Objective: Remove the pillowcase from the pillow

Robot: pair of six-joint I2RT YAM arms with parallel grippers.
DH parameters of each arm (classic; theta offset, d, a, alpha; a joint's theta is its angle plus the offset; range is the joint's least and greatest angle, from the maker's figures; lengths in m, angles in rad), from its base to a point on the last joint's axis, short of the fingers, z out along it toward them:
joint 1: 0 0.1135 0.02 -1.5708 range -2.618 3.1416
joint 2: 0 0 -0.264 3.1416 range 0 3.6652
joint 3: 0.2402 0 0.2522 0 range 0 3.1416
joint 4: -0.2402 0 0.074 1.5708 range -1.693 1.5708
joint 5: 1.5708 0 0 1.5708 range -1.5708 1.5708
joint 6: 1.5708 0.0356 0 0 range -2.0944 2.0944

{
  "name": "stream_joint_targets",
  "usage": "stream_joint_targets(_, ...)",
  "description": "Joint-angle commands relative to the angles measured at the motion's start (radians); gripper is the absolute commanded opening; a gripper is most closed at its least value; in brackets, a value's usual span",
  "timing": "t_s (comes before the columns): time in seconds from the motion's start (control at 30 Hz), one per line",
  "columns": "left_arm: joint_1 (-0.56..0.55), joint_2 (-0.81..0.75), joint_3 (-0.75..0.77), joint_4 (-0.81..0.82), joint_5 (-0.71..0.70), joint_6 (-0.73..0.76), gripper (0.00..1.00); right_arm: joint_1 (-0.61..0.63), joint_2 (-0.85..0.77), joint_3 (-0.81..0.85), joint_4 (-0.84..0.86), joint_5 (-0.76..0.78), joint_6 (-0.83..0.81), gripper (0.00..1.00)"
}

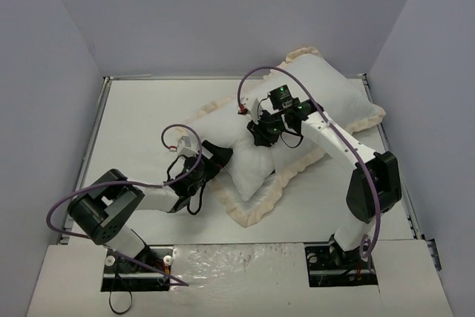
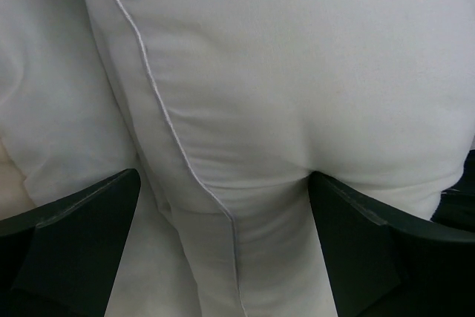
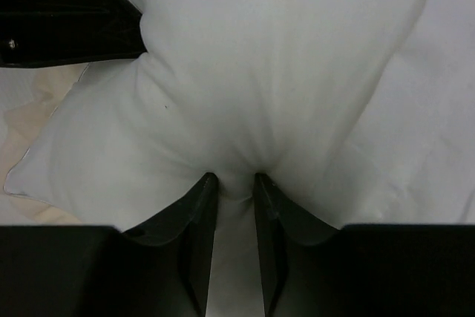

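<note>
The pillowcase [image 1: 334, 102] lies diagonally, white face up, its cream frill [image 1: 256, 209] round the edge; the grey face is hidden. The plump white pillow [image 1: 249, 172] bulges out at its lower-left end. My left gripper [image 1: 220, 155] is open at the pillow's left side. In the left wrist view the fingers stand wide and press into a piped corner of the pillow [image 2: 297, 72] at the gripper [image 2: 224, 206]. My right gripper [image 1: 261, 137] is shut on a pinch of the pillow [image 3: 245, 72], seen at the gripper [image 3: 236, 183]. Flatter pillowcase fabric [image 3: 438, 124] lies to the right.
The white table top [image 1: 148, 109] has a raised metal rim [image 1: 100, 131] and grey walls on three sides. The left gripper's black body [image 3: 59, 12] shows close by in the right wrist view. Cream frill [image 3: 30, 120] lies under the pillow's corner.
</note>
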Motion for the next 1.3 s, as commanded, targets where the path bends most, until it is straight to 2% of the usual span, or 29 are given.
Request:
stream_joint_targets(0.0, 0.007, 0.046, 0.058, 0.157, 0.004, -0.03, 0.97, 0.026, 0.027, -0.038, 0.004, 0.089, 0.017, 0.2)
stream_joint_targets(0.03, 0.007, 0.075, 0.063, 0.172, 0.003, -0.035, 0.97, 0.031, 0.036, -0.052, 0.004, 0.089, 0.02, 0.15)
stream_joint_targets(0.13, 0.007, 0.128, 0.08, 0.215, 0.001, -0.063, 1.0, 0.053, 0.067, -0.077, 0.004, 0.077, 0.034, 0.1)
stream_joint_targets(0.3, 0.006, 0.171, 0.109, 0.26, 0.012, -0.072, 0.85, 0.079, 0.104, -0.109, 0.007, 0.045, 0.057, 0.06)
stream_joint_targets(0.33, 0.006, 0.172, 0.11, 0.26, 0.012, -0.075, 0.77, 0.079, 0.108, -0.115, 0.01, 0.038, 0.065, 0.06)
stream_joint_targets(0.43, 0.007, 0.182, 0.107, 0.3, 0.014, -0.072, 0.61, 0.079, 0.112, -0.117, 0.009, 0.019, 0.068, 0.05)
stream_joint_targets(0.47, 0.007, 0.183, 0.104, 0.327, 0.017, -0.072, 0.51, 0.077, 0.107, -0.114, 0.009, 0.014, 0.068, 0.05)
stream_joint_targets(0.53, 0.01, 0.189, 0.098, 0.358, 0.02, -0.072, 0.41, 0.077, 0.099, -0.11, 0.004, -0.006, 0.066, 0.05)
stream_joint_targets(0.57, 0.013, 0.189, 0.097, 0.379, 0.027, -0.072, 0.32, 0.077, 0.09, -0.104, 0.003, -0.014, 0.065, 0.05)
stream_joint_targets(0.67, 0.032, 0.176, 0.087, 0.412, 0.046, -0.069, 0.19, 0.076, 0.06, -0.094, 0.0, -0.038, 0.057, 0.07)
stream_joint_targets(0.7, 0.038, 0.165, 0.084, 0.413, 0.06, -0.069, 0.08, 0.074, 0.05, -0.078, -0.011, -0.044, 0.05, 0.09)
stream_joint_targets(0.73, 0.05, 0.151, 0.08, 0.412, 0.07, -0.069, 0.03, 0.071, 0.043, -0.066, -0.022, -0.052, 0.04, 0.11)
stream_joint_targets(0.83, 0.119, 0.053, 0.058, 0.355, 0.118, -0.052, 0.02, 0.034, -0.013, 0.014, -0.077, -0.106, 0.007, 0.25)
stream_joint_targets(0.87, 0.169, -0.031, 0.058, 0.265, 0.135, -0.04, 0.02, -0.002, -0.039, 0.043, -0.094, -0.121, 0.004, 0.28)
stream_joint_targets(0.9, 0.196, -0.082, 0.064, 0.196, 0.15, 0.0, 0.02, -0.025, -0.049, 0.102, -0.117, -0.126, 0.013, 0.38)
stream_joint_targets(0.93, 0.22, -0.131, 0.076, 0.041, 0.178, 0.031, 0.02, -0.053, -0.057, 0.133, -0.129, -0.132, 0.022, 0.43)
stream_joint_targets(0.97, 0.243, -0.23, 0.09, -0.04, 0.188, 0.061, 0.02, -0.123, -0.071, 0.164, -0.137, -0.158, 0.033, 0.51)
stream_joint_targets(1.03, 0.314, -0.314, 0.147, -0.198, 0.199, 0.146, 0.02, -0.192, -0.082, 0.224, -0.145, -0.176, 0.076, 0.58)
stream_joint_targets(1.07, 0.341, -0.369, 0.159, -0.308, 0.236, 0.163, 0.02, -0.231, -0.092, 0.235, -0.145, -0.187, 0.088, 0.64)
stream_joint_targets(1.13, 0.438, -0.409, 0.182, -0.427, 0.28, 0.195, 0.02, -0.332, -0.094, 0.248, -0.143, -0.195, 0.12, 0.68)
stream_joint_targets(1.23, 0.553, -0.458, 0.199, -0.542, 0.348, 0.216, 0.02, -0.461, -0.085, 0.213, -0.138, -0.181, 0.137, 0.78)
stream_joint_targets(1.27, 0.578, -0.473, 0.201, -0.561, 0.371, 0.218, 0.02, -0.487, -0.083, 0.197, -0.137, -0.192, 0.128, 0.85)
